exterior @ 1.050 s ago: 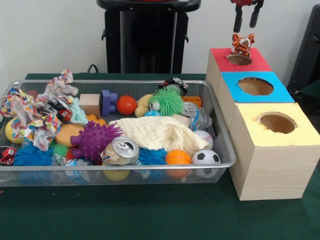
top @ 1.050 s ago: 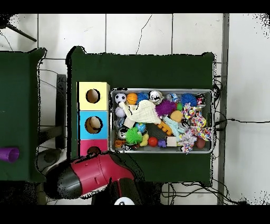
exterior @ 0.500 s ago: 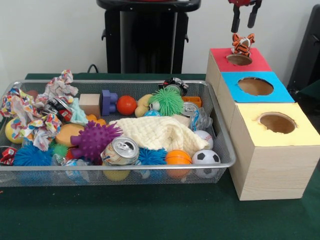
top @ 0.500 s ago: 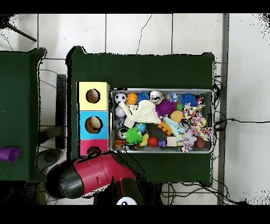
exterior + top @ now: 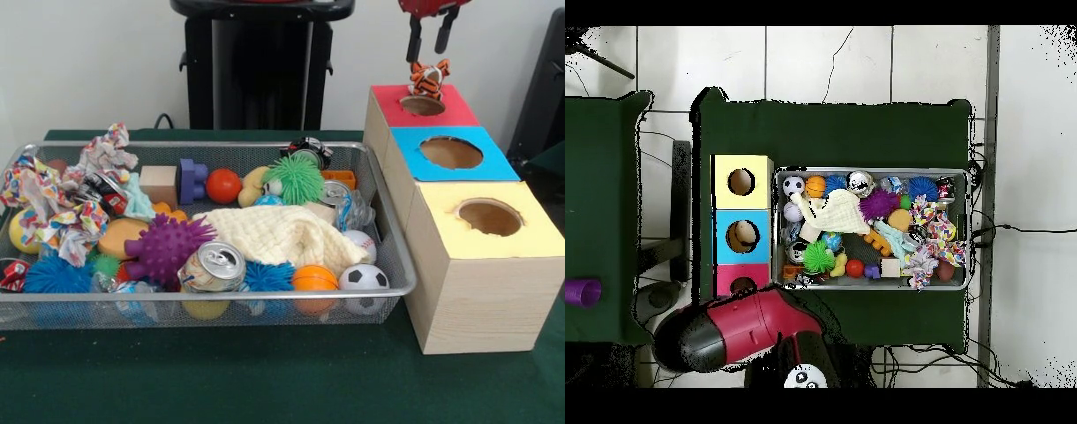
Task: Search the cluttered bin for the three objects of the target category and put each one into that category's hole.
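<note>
- gripper [image 5: 425,37] hangs up top over the red box [image 5: 422,106], fingers spread with nothing in them
- little tiger toy [image 5: 428,78] sits at the far rim of the red box's hole [image 5: 423,105], just under the gripper, not touching it
- blue box [image 5: 451,152] and yellow box [image 5: 491,216] line up next to it
- wire bin [image 5: 388,237] beside the boxes is stuffed: spiky balls, soccer ball [image 5: 363,277], soda can [image 5: 213,265], cream cloth [image 5: 278,234]

Red-shelled arm [image 5: 740,325] with 2 black-fingered hand [image 5: 426,37].
</note>
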`<state>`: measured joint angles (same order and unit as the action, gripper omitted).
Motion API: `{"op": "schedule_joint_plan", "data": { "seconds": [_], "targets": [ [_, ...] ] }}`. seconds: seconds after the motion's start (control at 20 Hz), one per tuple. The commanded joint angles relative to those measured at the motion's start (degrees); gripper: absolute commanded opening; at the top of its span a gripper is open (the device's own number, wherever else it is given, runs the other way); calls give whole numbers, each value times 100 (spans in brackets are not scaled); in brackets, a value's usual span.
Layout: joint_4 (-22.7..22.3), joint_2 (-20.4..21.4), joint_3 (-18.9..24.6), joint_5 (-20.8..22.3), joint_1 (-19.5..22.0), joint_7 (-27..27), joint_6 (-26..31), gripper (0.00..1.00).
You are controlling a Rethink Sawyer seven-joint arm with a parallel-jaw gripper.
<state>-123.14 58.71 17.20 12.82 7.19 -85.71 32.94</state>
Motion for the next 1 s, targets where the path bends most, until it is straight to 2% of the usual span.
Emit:
{"op": "schedule_joint_plan", "data": {
  "seconds": [0.05, 0.35, 0.75, 0.95, 1.0],
  "targets": [
    [-133, -607, 23, 182, 77, -655, -540, 100],
    [19, -931, -74, 308, 18, -681, -746, 100],
    [-142, -1194, -70, 195, -70, -830, -1085, 100],
    [-122, -1307, -22, 275, -12, -700, -1250, 100],
    [-135, -1345, 18, 236, 37, -674, -1293, 0]
  ]
}}
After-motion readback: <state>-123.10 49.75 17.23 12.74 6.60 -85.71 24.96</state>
